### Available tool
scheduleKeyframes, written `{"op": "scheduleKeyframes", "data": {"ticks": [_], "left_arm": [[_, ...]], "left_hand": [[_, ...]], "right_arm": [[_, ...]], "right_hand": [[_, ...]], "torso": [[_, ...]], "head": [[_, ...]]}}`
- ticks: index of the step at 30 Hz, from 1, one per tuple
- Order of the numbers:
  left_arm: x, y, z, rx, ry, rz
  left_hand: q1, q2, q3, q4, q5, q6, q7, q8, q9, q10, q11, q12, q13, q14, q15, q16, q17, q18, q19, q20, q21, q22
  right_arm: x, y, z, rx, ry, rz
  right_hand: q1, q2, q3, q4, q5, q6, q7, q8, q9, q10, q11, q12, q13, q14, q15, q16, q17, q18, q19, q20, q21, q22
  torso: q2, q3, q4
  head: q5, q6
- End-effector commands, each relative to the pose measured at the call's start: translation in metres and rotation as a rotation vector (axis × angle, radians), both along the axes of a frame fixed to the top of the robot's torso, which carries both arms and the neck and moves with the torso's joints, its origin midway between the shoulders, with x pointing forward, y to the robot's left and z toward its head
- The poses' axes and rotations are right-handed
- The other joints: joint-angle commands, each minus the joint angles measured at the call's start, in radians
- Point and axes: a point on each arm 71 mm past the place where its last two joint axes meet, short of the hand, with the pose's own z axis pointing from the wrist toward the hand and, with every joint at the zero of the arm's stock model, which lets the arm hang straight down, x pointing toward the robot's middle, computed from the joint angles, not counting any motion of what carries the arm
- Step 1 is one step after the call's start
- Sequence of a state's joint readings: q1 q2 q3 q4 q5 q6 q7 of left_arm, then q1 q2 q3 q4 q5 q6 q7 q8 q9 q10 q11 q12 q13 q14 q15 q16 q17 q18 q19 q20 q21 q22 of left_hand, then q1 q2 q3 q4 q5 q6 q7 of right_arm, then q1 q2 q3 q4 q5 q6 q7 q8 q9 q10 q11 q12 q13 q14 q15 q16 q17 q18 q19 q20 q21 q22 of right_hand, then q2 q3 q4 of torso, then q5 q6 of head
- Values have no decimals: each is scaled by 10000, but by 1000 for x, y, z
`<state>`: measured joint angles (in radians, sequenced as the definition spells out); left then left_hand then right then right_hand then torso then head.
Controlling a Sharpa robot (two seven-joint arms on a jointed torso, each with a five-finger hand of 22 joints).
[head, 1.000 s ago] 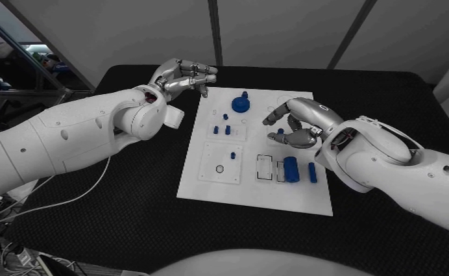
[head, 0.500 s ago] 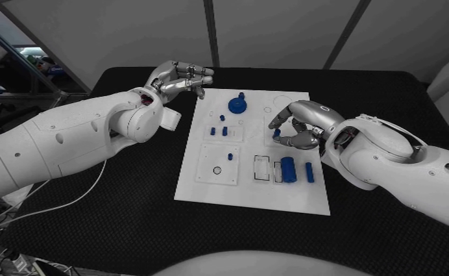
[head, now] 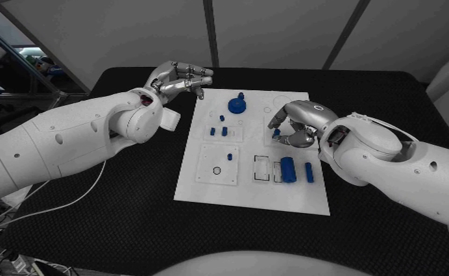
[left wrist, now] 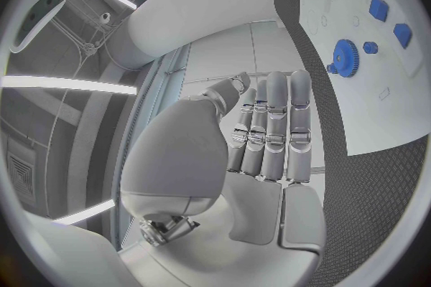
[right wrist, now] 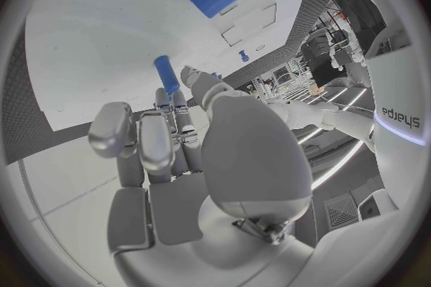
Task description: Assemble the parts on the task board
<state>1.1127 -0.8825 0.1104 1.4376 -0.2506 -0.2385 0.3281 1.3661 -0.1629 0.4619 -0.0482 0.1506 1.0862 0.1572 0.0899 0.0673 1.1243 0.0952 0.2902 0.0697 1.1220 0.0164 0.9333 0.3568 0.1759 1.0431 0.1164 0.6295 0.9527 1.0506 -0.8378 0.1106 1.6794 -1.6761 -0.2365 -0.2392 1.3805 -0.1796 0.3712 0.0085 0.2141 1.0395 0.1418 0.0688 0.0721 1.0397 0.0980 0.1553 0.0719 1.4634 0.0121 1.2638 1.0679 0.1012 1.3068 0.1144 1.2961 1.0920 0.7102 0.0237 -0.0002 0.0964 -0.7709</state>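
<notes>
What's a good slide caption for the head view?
Right hand reaches for a small blue peg over the white task board; left hand hovers empty beside it.

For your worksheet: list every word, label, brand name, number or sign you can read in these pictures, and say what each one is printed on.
"sharpa": printed sideways on a white robot arm in the right wrist view.
Task board: faint outlines around the slots, no writing that can be read.
Blue parts, such as the gear: no markings that can be made out.

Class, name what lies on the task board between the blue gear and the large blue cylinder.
In the head view, small blue pegs stand between the gear and the cylinder on the task board.
</notes>
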Motion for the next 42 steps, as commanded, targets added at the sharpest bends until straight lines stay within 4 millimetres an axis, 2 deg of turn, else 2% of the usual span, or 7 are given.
{"op": "scheduleKeyframes", "data": {"ticks": [1,16,28,33,37,42], "left_arm": [[0,-1,1,-68,-24,-104],[0,-1,0,-66,-1,-117],[0,-1,0,-57,25,-115],[0,-1,0,-59,22,-117],[0,-1,0,-62,19,-122],[0,-1,0,-66,23,-130]], "left_hand": [[-51,33,24,-1,47,-7,47,-64,-13,-46,-8,15,-14,-10,28,-56,-11,59,-53,35,-62,-14],[-51,33,24,-1,47,-7,47,-64,-13,-46,-8,15,-14,-10,28,-56,-11,59,-53,35,-62,-14],[-85,53,21,16,44,2,47,-64,-9,-48,-6,35,-10,-4,33,-71,-31,59,-51,44,-81,-23],[-85,53,21,16,44,2,47,-64,-9,-48,-6,35,-10,-4,33,-71,-31,59,-51,44,-81,-23],[-85,53,21,16,44,2,47,-64,-9,-48,-6,35,-10,-4,33,-71,-31,59,-51,44,-81,-23],[-86,58,23,17,45,1,47,-65,-9,-49,-7,37,-10,-3,33,-71,-33,60,-51,44,-83,-24]], "right_arm": [[1,2,2,-219,-363,17],[3,0,-1,-790,-297,-123],[2,2,-3,-952,-187,-78],[3,2,-2,-870,-256,-146],[2,4,1,-605,-478,-175],[1,6,5,-111,-795,-202]], "right_hand": [[57,115,48,-23,-38,31,-37,18,11,-77,-6,84,-17,97,-16,-5,-11,17,56,15,-45,-7],[175,231,340,-35,-61,337,-17,97,54,435,-122,439,-3,117,-107,-15,-41,-29,232,-70,81,204],[174,278,559,-28,-113,659,-86,167,97,1072,-273,636,37,156,-230,24,6,-81,412,-180,240,448],[176,441,639,10,-287,961,-160,279,154,1420,-376,685,76,215,-313,140,155,-143,588,-247,427,747],[348,660,791,-72,-731,1241,-216,400,213,1722,-466,722,135,243,-391,197,216,-181,693,-323,545,931],[357,726,835,-96,-787,1399,-244,471,252,1887,-512,722,180,256,-426,227,242,-212,773,-364,637,1078]], "torso": [[4,14,-14],[-1,11,-13],[0,6,-10],[-6,7,-13],[-1,11,-10],[-2,15,-11]], "head": [[7,7],[-16,23],[-16,10],[-11,-3],[-10,-4],[-13,-7]]}}
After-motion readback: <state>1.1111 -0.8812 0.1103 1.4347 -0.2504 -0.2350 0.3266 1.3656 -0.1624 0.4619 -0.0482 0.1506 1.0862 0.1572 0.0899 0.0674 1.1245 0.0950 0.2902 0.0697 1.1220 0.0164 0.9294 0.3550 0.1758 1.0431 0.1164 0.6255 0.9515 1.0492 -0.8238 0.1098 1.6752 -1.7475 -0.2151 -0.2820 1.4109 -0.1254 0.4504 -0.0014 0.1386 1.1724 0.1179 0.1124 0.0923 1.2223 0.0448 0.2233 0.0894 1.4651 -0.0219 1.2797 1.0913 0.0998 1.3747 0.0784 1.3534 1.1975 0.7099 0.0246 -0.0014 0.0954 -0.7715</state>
